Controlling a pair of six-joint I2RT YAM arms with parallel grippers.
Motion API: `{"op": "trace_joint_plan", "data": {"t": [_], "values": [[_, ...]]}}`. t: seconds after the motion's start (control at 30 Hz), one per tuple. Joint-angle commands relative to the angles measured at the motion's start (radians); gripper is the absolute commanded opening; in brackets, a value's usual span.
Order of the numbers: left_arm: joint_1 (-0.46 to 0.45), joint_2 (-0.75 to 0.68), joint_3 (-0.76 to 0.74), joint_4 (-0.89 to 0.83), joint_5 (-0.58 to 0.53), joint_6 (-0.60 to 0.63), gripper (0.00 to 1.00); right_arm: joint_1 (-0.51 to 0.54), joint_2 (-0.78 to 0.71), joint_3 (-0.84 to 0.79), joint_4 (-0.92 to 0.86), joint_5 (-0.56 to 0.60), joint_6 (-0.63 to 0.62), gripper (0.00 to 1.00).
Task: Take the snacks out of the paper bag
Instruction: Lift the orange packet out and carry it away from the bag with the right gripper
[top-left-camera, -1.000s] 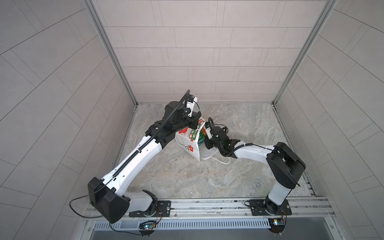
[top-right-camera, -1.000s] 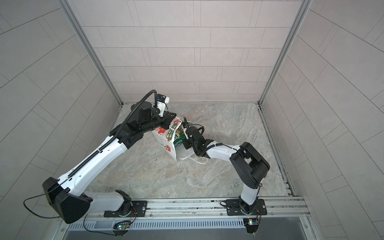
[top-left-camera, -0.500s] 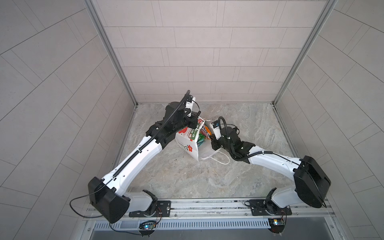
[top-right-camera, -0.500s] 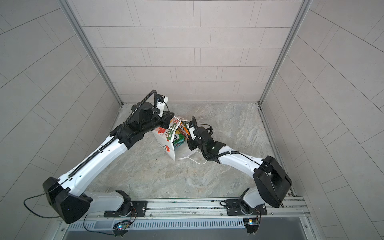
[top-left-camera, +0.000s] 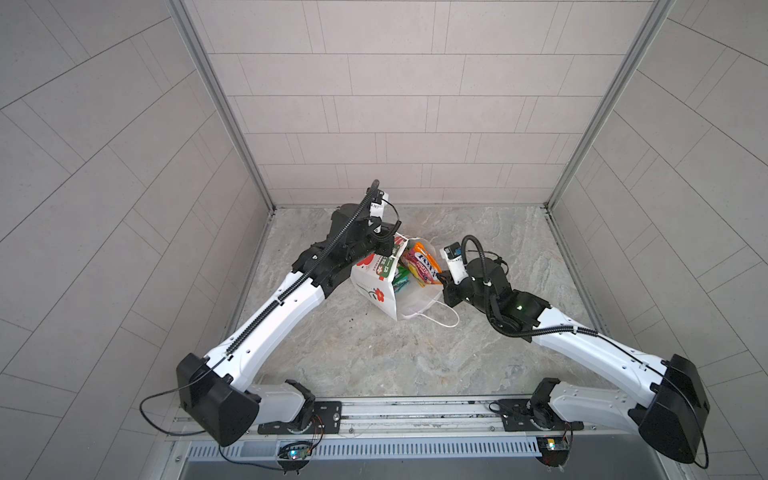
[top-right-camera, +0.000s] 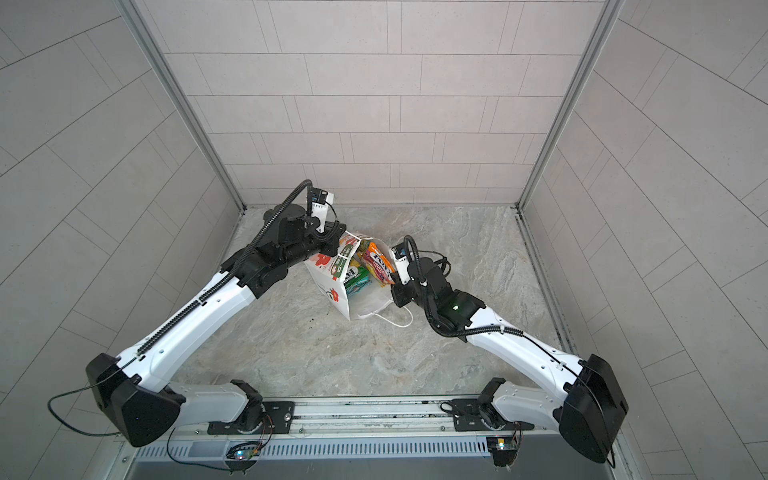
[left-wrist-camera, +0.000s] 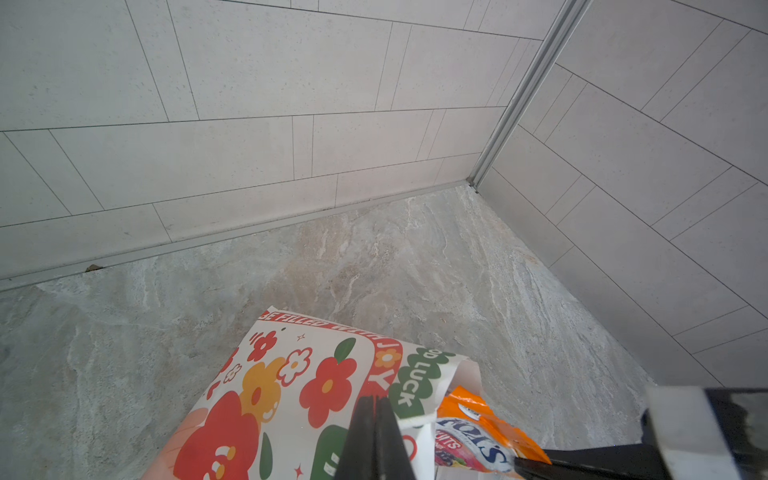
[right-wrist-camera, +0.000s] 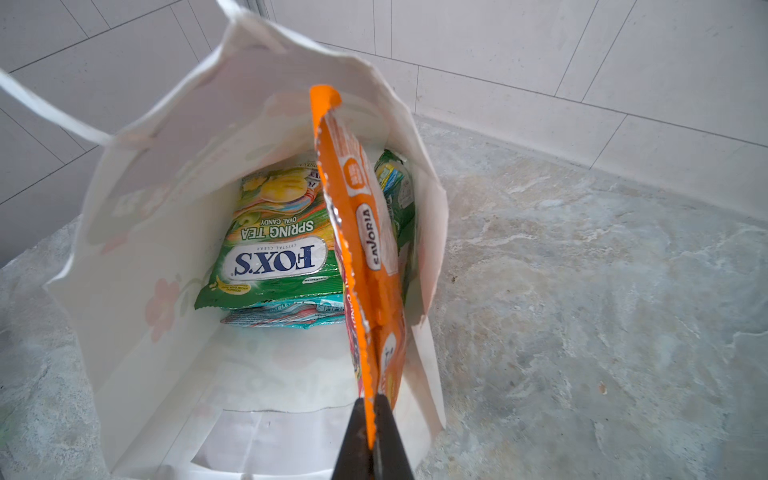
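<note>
My left arm stretches from the lower left to mid-frame. Its left tool (left-wrist-camera: 375, 419) is clenched on the rim of the paper bag (top-left-camera: 376, 291), which sits tipped on the tabletop (top-left-camera: 374, 361) with its mouth toward my bent right arm. My right tool (right-wrist-camera: 370, 419) pinches the orange pouch (right-wrist-camera: 361, 232) by its edge at the bag's mouth. Only the right wrist view sees deep inside, where a green pouch (right-wrist-camera: 274, 249) lies on a teal pouch (right-wrist-camera: 286, 313).

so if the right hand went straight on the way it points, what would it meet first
The right hand, shut on the orange FOX'S pouch, points into the open paper bag. Straight on, it would push that pouch into, probably, the green Spring Tea pouch deeper inside; depth is unclear.
</note>
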Motion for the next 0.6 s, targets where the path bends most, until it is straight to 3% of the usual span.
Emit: {"op": "trace_joint_plan", "data": {"t": [0.0,0.57], "values": [[0.006,-0.002,-0.007,0.011,-0.023,-0.01,0.0,0.002,-0.067,0.012,-0.029,0.033,-0.028,0.0],[0.006,0.001,-0.005,0.011,-0.014,-0.012,0.0,0.003,-0.217,0.161,-0.187,0.163,-0.087,0.0]]}}
